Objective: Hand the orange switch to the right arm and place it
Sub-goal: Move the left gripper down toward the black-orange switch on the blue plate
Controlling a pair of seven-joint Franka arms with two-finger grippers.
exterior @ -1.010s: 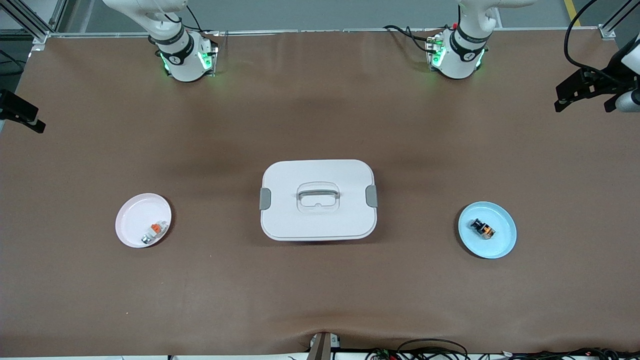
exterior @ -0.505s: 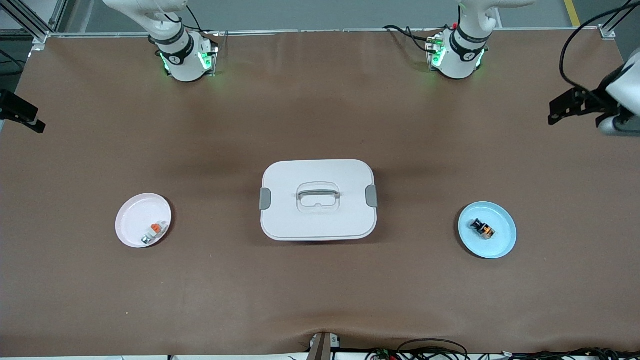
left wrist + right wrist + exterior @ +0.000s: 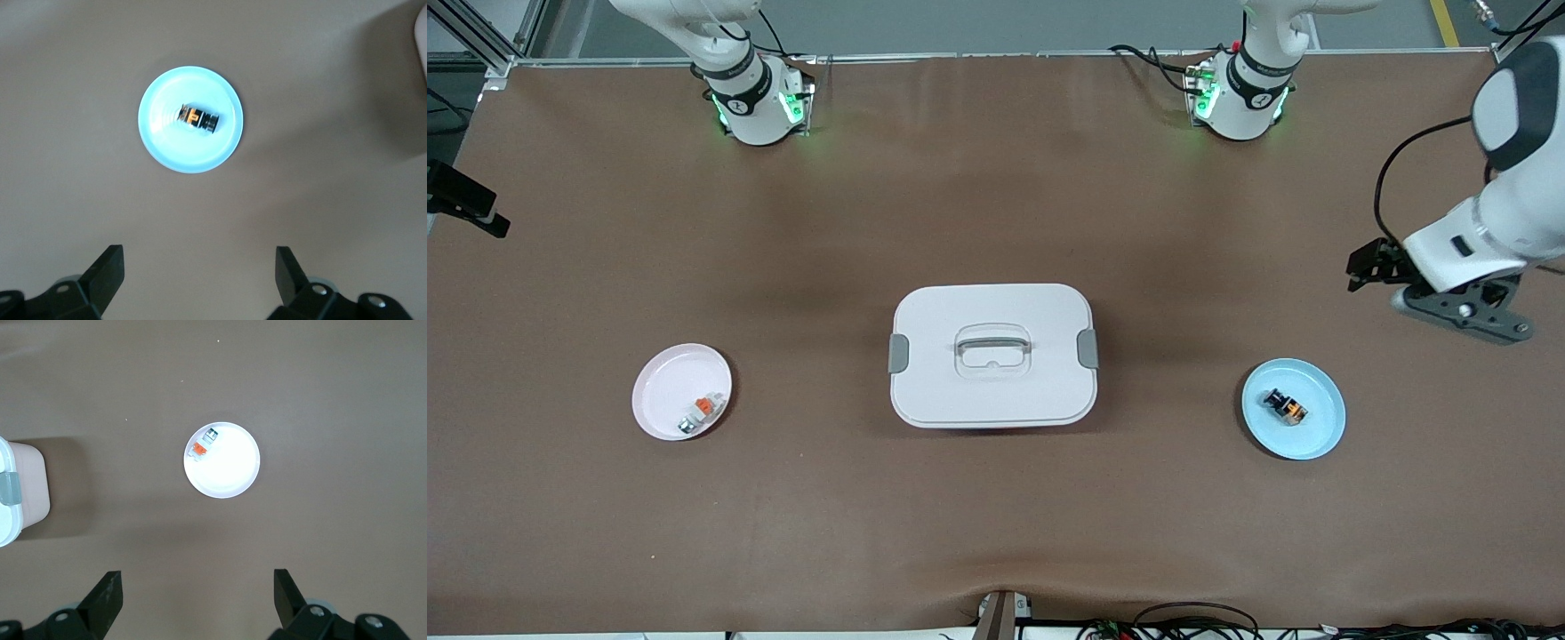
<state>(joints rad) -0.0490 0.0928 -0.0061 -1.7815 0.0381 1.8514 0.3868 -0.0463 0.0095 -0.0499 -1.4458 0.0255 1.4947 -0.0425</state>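
The orange switch (image 3: 1285, 407), a tiny black body with an orange cap, lies on its side in the light blue plate (image 3: 1328, 428) toward the left arm's end of the table. The left wrist view shows the switch (image 3: 198, 119) in that plate (image 3: 160, 143). My left gripper (image 3: 1463, 316) hangs high over bare table beside the plate; it (image 3: 199, 268) is open and empty. My right gripper (image 3: 198, 588) is open and empty too, high over the table near the pink plate (image 3: 233, 473), where it waits. In the front view only a black part of that hand shows at the edge.
A white lidded box (image 3: 943, 311) with grey latches stands mid-table between the plates. The pink plate (image 3: 660, 387) toward the right arm's end holds a small whitish-silver piece with an orange tab (image 3: 699, 412), also seen in the right wrist view (image 3: 202, 445).
The left arm has swung in from the table's end and come down closer to the blue plate. Its gripper stays open. The right arm, plates and box have not moved.
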